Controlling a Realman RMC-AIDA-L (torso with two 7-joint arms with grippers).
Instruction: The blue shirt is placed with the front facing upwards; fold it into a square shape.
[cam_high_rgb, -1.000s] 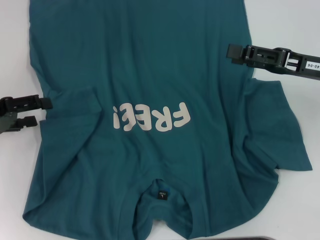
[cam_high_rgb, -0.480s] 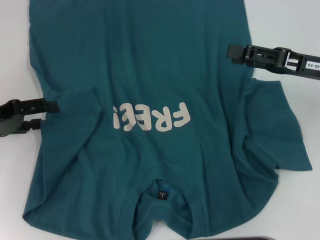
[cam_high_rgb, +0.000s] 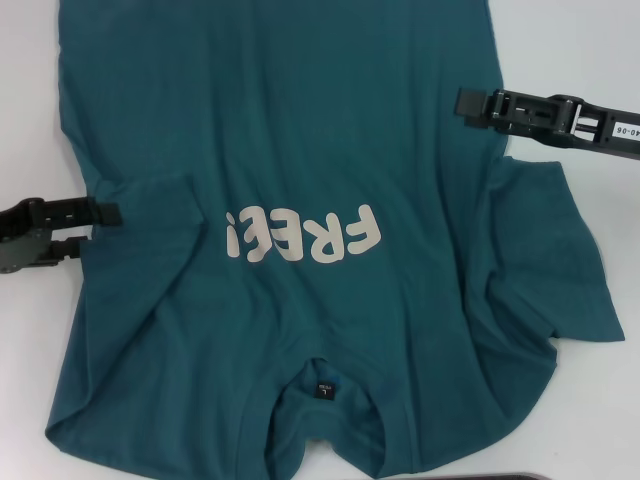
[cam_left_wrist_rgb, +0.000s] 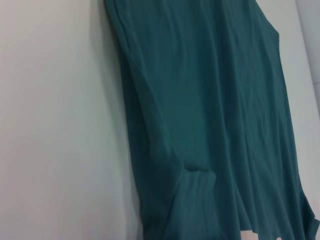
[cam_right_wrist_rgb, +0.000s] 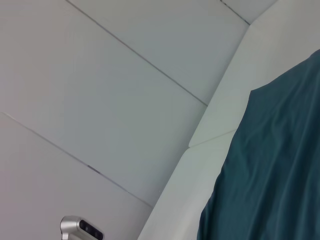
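Observation:
The blue shirt (cam_high_rgb: 300, 120) lies front up on the white table (cam_high_rgb: 580, 50), with cream letters (cam_high_rgb: 305, 235) across the chest and the collar with its black label (cam_high_rgb: 325, 390) nearest me. My left gripper (cam_high_rgb: 103, 228) is open at the shirt's left sleeve (cam_high_rgb: 140, 205); its upper finger (cam_high_rgb: 85, 212) lies over the sleeve's edge. My right gripper (cam_high_rgb: 462, 103) hovers at the shirt's right side, above the rumpled right sleeve (cam_high_rgb: 560, 270). The left wrist view shows the shirt (cam_left_wrist_rgb: 210, 125) lying in folds beside bare table. The right wrist view catches one edge of the shirt (cam_right_wrist_rgb: 280, 165).
A dark object (cam_high_rgb: 510, 477) peeks in at the near edge of the table. White table shows on both sides of the shirt. White wall panels and a small silver device (cam_right_wrist_rgb: 80, 229) fill the right wrist view.
My left gripper has slid right, onto the edge of the left sleeve. The right gripper and the shirt have stayed put.

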